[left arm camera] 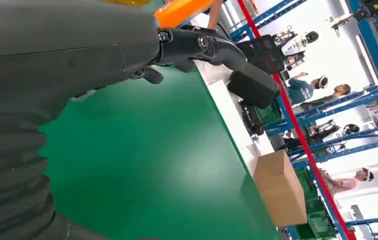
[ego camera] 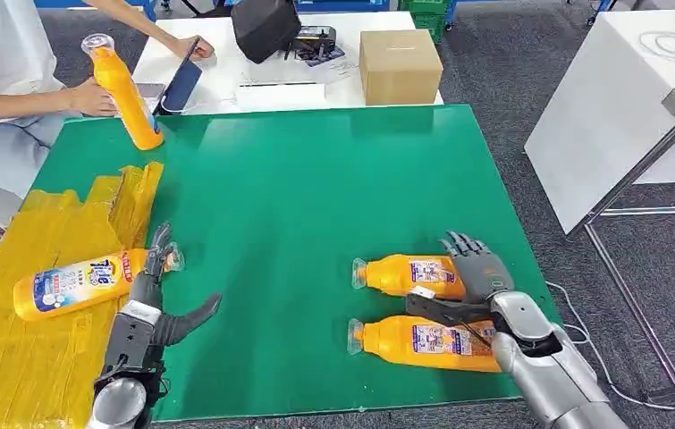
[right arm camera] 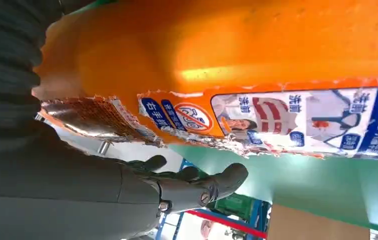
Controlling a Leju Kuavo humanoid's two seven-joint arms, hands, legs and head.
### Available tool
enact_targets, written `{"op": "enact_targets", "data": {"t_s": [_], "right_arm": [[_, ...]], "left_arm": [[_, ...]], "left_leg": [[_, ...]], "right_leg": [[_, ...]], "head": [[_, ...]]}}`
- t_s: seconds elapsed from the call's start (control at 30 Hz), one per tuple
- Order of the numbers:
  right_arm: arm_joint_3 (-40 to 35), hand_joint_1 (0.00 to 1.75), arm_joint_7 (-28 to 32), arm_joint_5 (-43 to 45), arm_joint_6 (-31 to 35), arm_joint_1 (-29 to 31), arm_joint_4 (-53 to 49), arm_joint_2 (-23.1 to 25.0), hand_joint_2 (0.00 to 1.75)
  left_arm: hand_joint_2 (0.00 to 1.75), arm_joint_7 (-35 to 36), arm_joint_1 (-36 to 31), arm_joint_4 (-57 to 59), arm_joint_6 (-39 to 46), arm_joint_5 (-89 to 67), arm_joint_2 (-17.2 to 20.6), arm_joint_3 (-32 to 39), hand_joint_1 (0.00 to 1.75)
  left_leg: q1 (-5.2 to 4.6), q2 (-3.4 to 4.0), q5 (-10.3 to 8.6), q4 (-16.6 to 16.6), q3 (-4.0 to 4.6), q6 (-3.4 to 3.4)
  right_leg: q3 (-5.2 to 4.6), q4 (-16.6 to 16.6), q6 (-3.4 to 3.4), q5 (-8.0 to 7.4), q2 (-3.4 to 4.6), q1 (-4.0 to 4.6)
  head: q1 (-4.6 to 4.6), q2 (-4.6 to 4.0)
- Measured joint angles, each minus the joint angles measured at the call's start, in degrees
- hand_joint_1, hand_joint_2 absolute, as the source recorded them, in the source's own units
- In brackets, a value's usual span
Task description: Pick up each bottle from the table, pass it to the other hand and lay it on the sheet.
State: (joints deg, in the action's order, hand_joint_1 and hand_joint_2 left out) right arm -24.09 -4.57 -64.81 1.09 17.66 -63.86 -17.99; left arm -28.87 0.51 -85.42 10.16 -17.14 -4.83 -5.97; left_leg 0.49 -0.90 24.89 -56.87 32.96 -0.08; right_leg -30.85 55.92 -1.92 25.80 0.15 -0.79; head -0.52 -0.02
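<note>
Right hand point(ego camera: 476, 273): fingers spread, resting over the base end of the farther of two orange plastic bottles lying side by side on the green table mat point(ego camera: 316, 179); thumb extended between the two. Whether it actually clasps the farther orange bottle point(ego camera: 405, 274) cannot be told. Nearer orange bottle point(ego camera: 423, 343) lies just beside it, caps of both toward the mat's middle. Right wrist view: orange bottle body with torn label point(right arm camera: 257, 120) close above the hand's fingers point(right arm camera: 192, 187).

Left hand point(ego camera: 156, 295): fingers apart, holding nothing, fingertips near the cap of a third orange bottle point(ego camera: 79, 284) lying on the yellow crinkled sheet point(ego camera: 12, 357) at the mat's left edge.

A person's hand point(ego camera: 94, 96) is behind an upright orange bottle point(ego camera: 123, 89) at the far left corner. Cardboard box point(ego camera: 399, 65) on the white table point(ego camera: 253, 63) behind.
</note>
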Motion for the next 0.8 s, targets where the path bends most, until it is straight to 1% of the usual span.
{"op": "enact_targets", "data": {"t_s": [0.03, 0.23, 0.27, 0.33, 0.4, 0.67, 0.8], "right_arm": [[-0.1, 1.69, -0.1, -0.2, -0.1, 0.0, 0.2, 0.0, 1.75], [-0.8, 1.69, -0.4, -0.8, -0.1, 0.5, 1.7, 0.4, 1.75], [-0.9, 1.66, -0.5, -0.8, -0.1, 0.5, 1.8, 0.4, 1.75], [-1.0, 1.73, -0.5, -0.8, -0.1, 0.8, 2.0, 0.5, 1.75], [-1.0, 1.75, -0.5, -0.8, 0.0, 1.1, 2.3, 0.6, 1.75], [-1.0, 1.75, -0.5, -0.8, 0.6, 1.2, 2.5, 0.8, 1.75], [-1.0, 1.75, -0.5, -0.6, 3.1, 0.9, 2.5, 1.7, 1.75]], "left_arm": [[1.75, 0.0, 0.0, 0.0, 0.0, 0.0, 0.0, 0.0, 0.0], [1.75, 0.1, 0.0, 0.4, -0.1, 0.1, -0.2, -0.4, 0.0], [1.75, 0.1, 0.0, 0.4, -0.1, 0.1, -0.2, -0.5, 0.0], [1.75, 0.1, 0.0, 0.4, -0.1, 0.1, -0.2, -0.6, 0.0], [1.75, 0.1, 0.0, 0.5, -0.1, 0.1, -0.3, -0.6, 0.0], [1.75, 0.2, 0.0, 0.5, -0.1, 0.1, -0.3, -0.7, 0.0], [1.75, 1.0, 0.0, 0.5, -1.3, 0.1, -0.3, -1.7, 0.0]], "left_leg": [[0.0, -0.01, 0.0, 0.0, 0.0, 0.0], [0.0, -0.01, -0.01, 0.0, -0.02, 0.01], [0.0, -0.02, -0.01, 0.0, -0.02, 0.01], [0.0, -0.01, -0.01, 0.0, -0.02, 0.01], [0.0, -0.01, -0.01, 0.0, -0.02, 0.01], [0.0, -0.01, -0.01, 0.0, -0.02, 0.01], [0.0, -0.01, -0.01, 0.0, -0.02, 0.01]], "right_leg": [[0.0, 0.0, 0.0, 0.0, 0.0, 0.0], [0.03, 0.0, -0.01, -0.01, 0.0, 0.0], [0.03, 0.0, -0.01, -0.01, 0.0, 0.0], [0.03, 0.0, -0.01, -0.01, 0.0, 0.0], [0.02, 0.0, -0.01, -0.01, 0.0, 0.0], [0.03, 0.0, -0.01, -0.01, 0.0, 0.0], [0.02, 0.0, -0.01, -0.01, 0.0, 0.0]], "head": [[0.0, 0.0], [0.0, 0.0], [-0.02, 0.0], [-0.02, 0.0], [-0.02, 0.0], [-0.02, 0.0], [-0.02, 0.0]]}}
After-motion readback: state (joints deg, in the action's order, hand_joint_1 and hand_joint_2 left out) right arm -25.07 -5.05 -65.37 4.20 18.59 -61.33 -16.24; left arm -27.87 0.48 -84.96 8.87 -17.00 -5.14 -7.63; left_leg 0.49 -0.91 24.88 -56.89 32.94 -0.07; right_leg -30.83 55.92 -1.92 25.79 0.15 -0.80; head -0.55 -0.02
